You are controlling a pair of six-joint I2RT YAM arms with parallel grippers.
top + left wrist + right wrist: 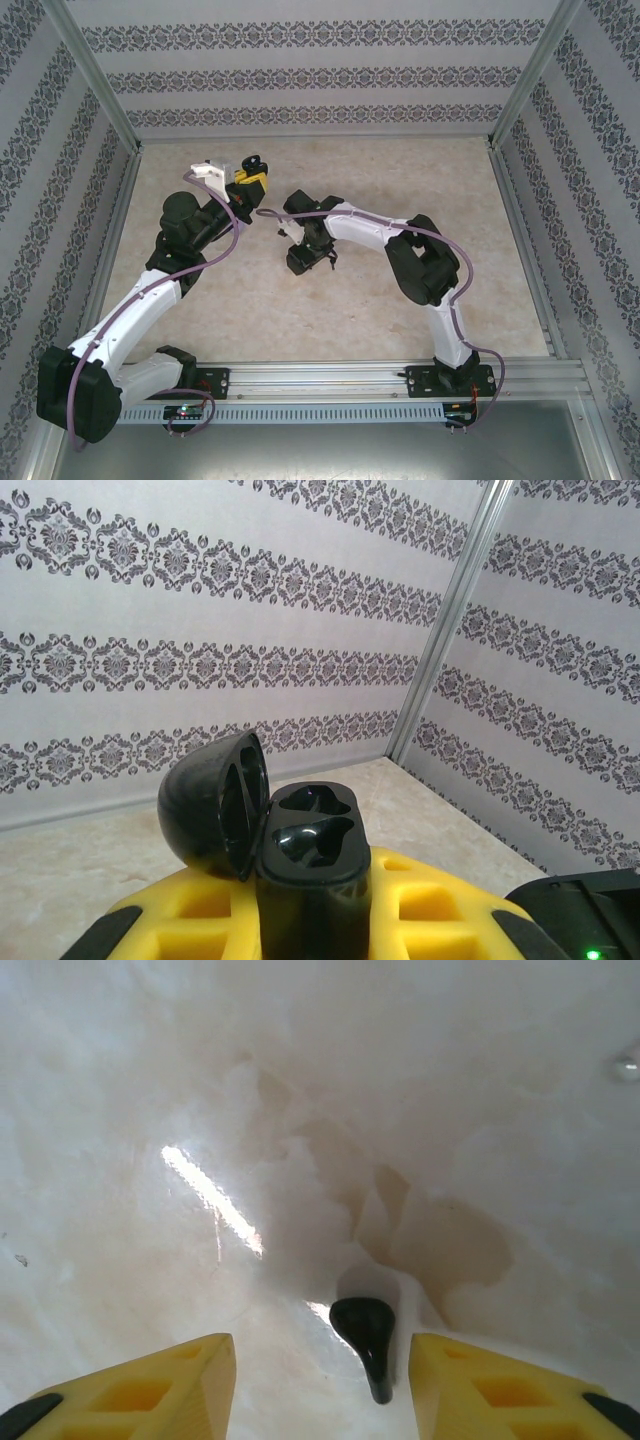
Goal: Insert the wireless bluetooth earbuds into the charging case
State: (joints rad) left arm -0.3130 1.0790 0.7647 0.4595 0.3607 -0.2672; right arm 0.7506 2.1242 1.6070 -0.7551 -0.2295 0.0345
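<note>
Inside my open right claw (320,1352), the black earbud (364,1332) lies untouched on the worktop (140,1110), stem toward my wrist; my left claw (312,912) grips the open case (310,832).

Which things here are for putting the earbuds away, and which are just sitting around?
For the job:
- black charging case, lid open, gripped in the left jaws
- black earbud, lying on the table between the open right jaws

Just around:
- patterned walls
- metal corner post
- a pale speck, too blurred to name
</note>
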